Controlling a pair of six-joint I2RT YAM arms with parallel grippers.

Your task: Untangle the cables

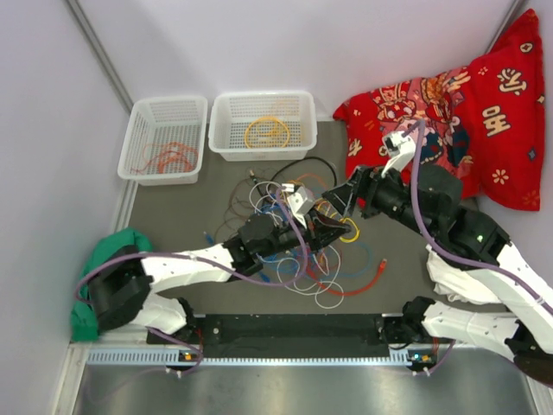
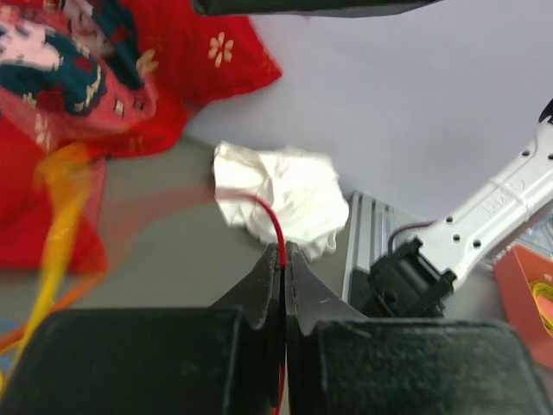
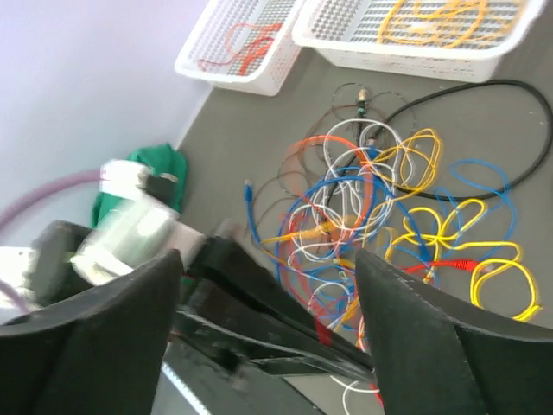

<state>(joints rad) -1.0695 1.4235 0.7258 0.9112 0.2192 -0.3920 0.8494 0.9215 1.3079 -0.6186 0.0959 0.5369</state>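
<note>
Left hand (image 2: 283,259) pinching one red cable (image 2: 273,221), right hand (image 3: 268,268) spread, empty; hazard: pulling likely drags the unrestrained tangled cables (image 3: 371,212) along, tightening loops.

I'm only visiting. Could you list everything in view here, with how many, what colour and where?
left basket: one, white, far edge of the grey mat, holding an orange cable
right basket: one, white, beside it, holding a yellow cable
tangled cables: many; yellow, blue, white, orange, red, black; heaped mid-mat
patterned cloth: one, red, far right corner
green cloth: one, near left edge
crumpled cloth: one, white, near the red cloth
left pincer: one, black, shut on a thin red cable
right pincer: one, black, open above the tangle
</note>
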